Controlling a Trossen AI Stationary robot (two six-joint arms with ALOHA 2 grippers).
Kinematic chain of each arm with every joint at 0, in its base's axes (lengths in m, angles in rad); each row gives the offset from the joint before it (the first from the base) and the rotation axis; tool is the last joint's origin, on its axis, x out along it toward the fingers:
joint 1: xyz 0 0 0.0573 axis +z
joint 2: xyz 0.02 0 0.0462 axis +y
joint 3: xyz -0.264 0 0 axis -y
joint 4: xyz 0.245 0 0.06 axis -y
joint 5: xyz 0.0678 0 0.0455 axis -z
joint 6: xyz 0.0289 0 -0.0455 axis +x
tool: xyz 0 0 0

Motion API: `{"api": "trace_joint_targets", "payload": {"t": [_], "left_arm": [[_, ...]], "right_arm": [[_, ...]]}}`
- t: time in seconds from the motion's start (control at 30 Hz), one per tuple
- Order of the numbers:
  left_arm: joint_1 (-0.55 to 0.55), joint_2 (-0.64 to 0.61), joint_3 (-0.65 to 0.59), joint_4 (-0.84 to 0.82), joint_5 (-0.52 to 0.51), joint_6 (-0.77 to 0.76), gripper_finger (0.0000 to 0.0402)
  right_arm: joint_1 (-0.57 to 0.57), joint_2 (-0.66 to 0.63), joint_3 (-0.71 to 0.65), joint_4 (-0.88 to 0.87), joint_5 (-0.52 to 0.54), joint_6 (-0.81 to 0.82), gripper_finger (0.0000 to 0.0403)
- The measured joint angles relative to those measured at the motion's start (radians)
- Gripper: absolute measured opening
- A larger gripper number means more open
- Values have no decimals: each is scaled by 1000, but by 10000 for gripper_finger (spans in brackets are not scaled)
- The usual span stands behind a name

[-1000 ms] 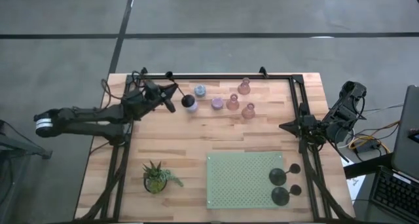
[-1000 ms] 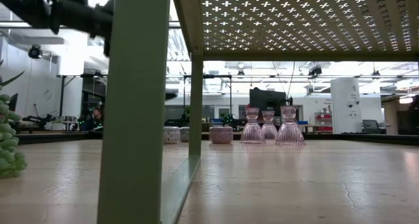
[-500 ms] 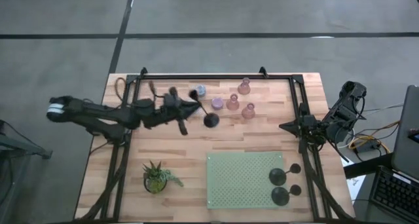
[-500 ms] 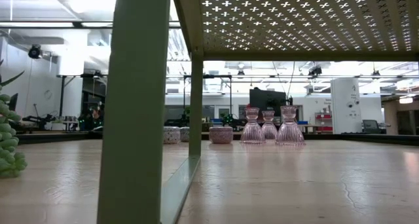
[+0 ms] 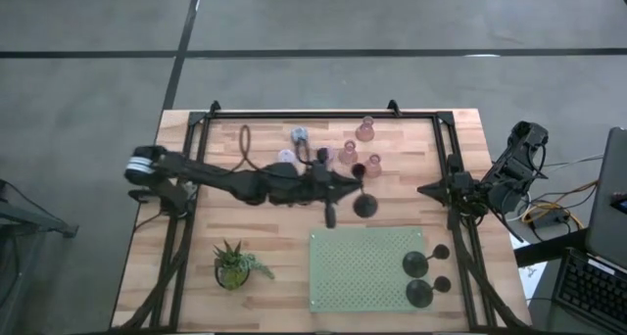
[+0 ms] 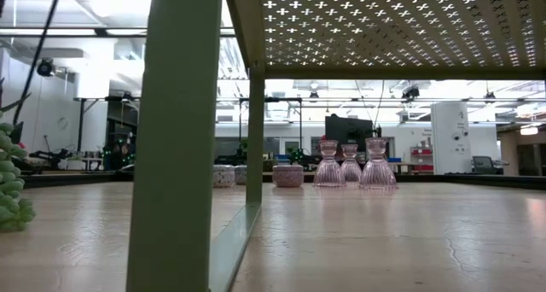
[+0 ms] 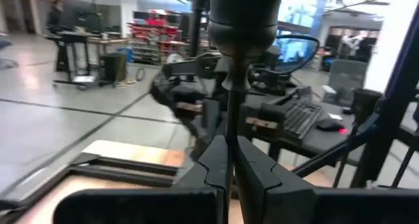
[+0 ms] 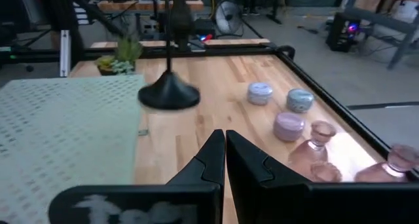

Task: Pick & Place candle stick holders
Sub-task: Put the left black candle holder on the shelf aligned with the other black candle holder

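Note:
My left gripper (image 5: 345, 188) is over the table's middle, shut on a black candle stick holder whose round base (image 5: 364, 205) is just beyond the far edge of the green perforated rack (image 5: 358, 266). The holder also shows in the right wrist view (image 8: 169, 93). Three pink bell-shaped holders (image 5: 365, 129) and short round lilac and pale-blue ones (image 5: 299, 135) stand on their bases at the far side. Two black holders (image 5: 419, 276) are on the rack's right end. My right gripper (image 8: 224, 142) is shut and empty at the table's right edge (image 5: 431, 190). My left gripper pinches the black holder's thin stem (image 7: 229, 119) between its two fingers, just below the cup (image 7: 245, 14). The fingers come roughly level from the table's left and lie across the stem. The holder hangs upright, base (image 8: 169, 93) down, seemingly clear of the table.
A small green potted plant (image 5: 233, 264) stands at the near left. A black frame (image 5: 323, 115) runs along the far, left and right sides of the wooden table. Bare wood lies between the rack and the far holders.
My left gripper has swept from the far left corner toward the table's right and near side, carrying the black holder upright past the lilac and pink holders to the far edge of the green rack. It has stayed shut on the stem.

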Motion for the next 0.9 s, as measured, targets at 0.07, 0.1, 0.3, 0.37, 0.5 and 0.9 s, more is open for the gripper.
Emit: {"api": "trace_joint_targets", "payload": {"t": [0.07,0.1,0.3,0.37,0.5,0.9], "left_arm": [[0,57,68,-30,59,-8,14],[-1,83,99,-42,83,-11,14],[-21,211,269,-130,161,-17,14],[-22,236,309,-146,180,-20,14],[-28,270,334,-163,214,-24,14],[-37,283,323,-159,326,7,21]], "right_arm": [[0,0,0,12,-9,0,8],[0,0,0,15,-19,0,8],[0,0,0,16,-35,0,8],[0,0,0,15,-35,0,8],[0,0,0,15,-35,0,8],[0,0,0,14,-33,0,8]]}}
